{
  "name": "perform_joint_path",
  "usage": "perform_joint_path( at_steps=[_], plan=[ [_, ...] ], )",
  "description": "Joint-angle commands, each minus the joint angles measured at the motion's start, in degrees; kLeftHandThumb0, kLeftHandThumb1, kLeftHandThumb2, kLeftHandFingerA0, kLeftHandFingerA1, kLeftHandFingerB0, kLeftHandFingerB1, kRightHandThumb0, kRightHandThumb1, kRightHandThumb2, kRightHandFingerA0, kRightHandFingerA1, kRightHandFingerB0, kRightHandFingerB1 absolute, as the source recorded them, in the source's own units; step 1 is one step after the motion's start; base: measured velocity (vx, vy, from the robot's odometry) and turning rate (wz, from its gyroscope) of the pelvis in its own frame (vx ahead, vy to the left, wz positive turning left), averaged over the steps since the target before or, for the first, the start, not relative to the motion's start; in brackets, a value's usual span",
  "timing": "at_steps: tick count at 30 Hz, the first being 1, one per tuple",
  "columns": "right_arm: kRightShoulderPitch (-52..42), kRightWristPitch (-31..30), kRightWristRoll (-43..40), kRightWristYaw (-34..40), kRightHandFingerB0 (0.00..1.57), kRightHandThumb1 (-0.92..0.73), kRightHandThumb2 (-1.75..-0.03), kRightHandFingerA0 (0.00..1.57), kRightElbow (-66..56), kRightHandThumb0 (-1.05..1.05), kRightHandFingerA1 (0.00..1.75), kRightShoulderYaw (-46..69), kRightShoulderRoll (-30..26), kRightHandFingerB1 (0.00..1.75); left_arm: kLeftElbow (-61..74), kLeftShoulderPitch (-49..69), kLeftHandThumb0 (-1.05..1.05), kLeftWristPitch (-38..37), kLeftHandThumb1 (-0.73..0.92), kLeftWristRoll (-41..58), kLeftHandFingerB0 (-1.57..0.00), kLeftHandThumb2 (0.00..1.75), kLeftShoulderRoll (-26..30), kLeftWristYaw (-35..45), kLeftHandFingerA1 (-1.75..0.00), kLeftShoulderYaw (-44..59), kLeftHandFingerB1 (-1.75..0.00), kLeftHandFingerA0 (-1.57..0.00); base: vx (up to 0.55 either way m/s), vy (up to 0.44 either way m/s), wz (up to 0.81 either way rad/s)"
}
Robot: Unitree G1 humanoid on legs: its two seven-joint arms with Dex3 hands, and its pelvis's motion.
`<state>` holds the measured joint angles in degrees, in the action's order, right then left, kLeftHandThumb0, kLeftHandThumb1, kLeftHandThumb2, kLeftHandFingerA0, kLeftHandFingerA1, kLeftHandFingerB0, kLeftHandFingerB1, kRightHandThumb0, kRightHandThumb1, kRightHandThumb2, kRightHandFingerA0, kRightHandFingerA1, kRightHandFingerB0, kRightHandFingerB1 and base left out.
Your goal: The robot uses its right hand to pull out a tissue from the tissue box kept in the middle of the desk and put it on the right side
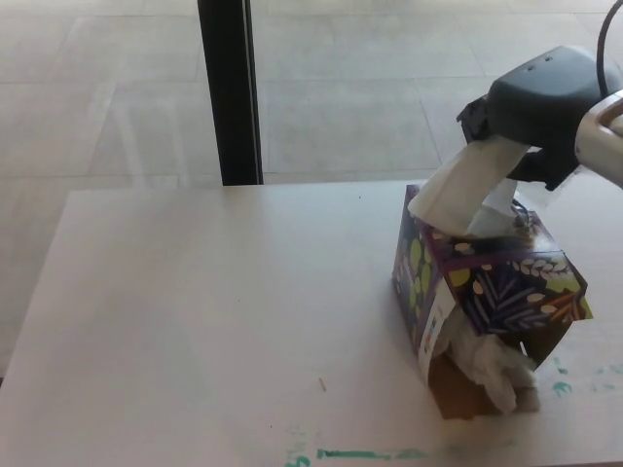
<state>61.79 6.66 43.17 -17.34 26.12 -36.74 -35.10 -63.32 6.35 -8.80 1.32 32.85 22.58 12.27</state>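
I'm seeing the tissue box (487,282) sitting on the right half of the desk (214,321), close to the near edge and to the right border of the head view. To its left the desktop is lying bare all the way to the left edge; the far edge is running just behind the box, with tiled floor (107,88) and a dark vertical post (230,92) beyond it. Green marks (365,453) are showing along the near edge.

The box's front lower flap is hanging open, and crumpled white paper (496,368) is showing inside.

My right hand (531,107) is hovering above the box's top, coming in from the upper right with its back turned up toward the camera. It is pinching the tissue (462,190) — the sheet is stretching diagonally from the top slot up into the hand, its lower end inside the box. The fingertips are hidden under the hand, so I'm only judging the pinch by the taut sheet — probably firm.
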Motion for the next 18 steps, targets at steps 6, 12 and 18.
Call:
perform_joint_path(
  at_steps=[6,12,18],
  plan=[
    [-8.4,6.6,2.0,15.9,0.72,-0.66,-0.79,0.87,-2.2,-0.22,1.75,6.2,-0.5,1.37,0.0,0.7,-0.68,-1.4,0.89,0.1,-0.44,0.67,1.0,0.5,-0.50,-0.1,-0.40,-0.55,0.00,0.000,0.00],
    [-12.9,5.5,-0.9,20.8,0.79,-0.51,-1.09,0.93,-2.9,-0.17,1.75,12.9,0.1,1.52,-1.2,0.3,-0.72,-1.9,0.89,0.4,-0.44,0.67,0.9,0.7,-0.50,0.2,-0.39,-0.57,0.00,0.000,0.00],
    [-14.5,2.2,-2.7,29.9,0.75,-0.48,-1.25,0.92,-0.9,-0.21,1.75,20.7,3.6,1.53,-0.4,1.1,-0.72,-2.1,0.90,0.8,-0.41,0.67,0.6,0.9,-0.49,0.5,-0.39,-0.55,0.00,0.000,0.00]
  ],
)
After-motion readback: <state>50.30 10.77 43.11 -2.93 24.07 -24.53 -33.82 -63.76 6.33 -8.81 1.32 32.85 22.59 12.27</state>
